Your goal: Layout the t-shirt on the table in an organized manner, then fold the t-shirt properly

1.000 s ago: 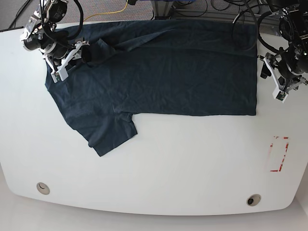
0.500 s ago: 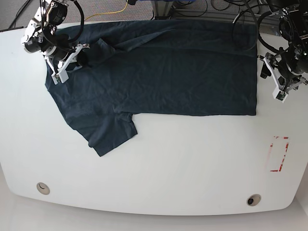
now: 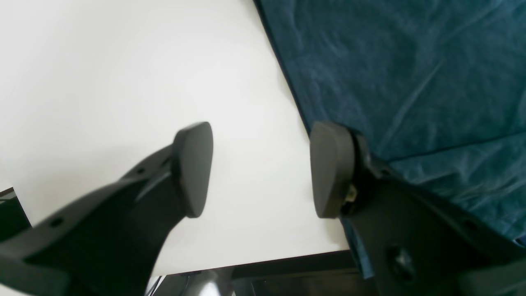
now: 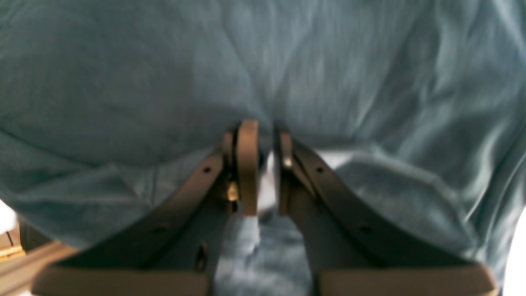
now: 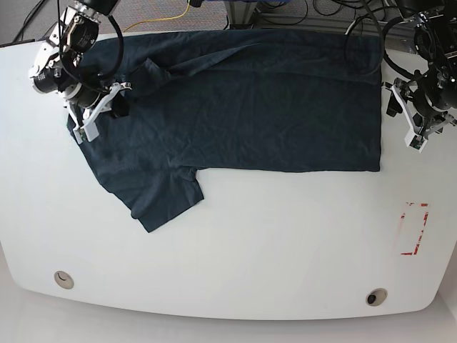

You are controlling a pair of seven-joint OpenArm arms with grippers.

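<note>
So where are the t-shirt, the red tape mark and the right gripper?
t-shirt (image 5: pixel 271 100): base view, middle of its body.
red tape mark (image 5: pixel 413 228): base view, its middle.
right gripper (image 4: pixel 263 164): right wrist view, between fingertips pinching fabric.

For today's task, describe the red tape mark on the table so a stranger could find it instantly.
Start at the white table and follow the t-shirt to its straight hem on the base view's right. Just below and outward from that hem's near corner lies the red tape mark, a broken rectangle outline, the only red thing there.
</note>
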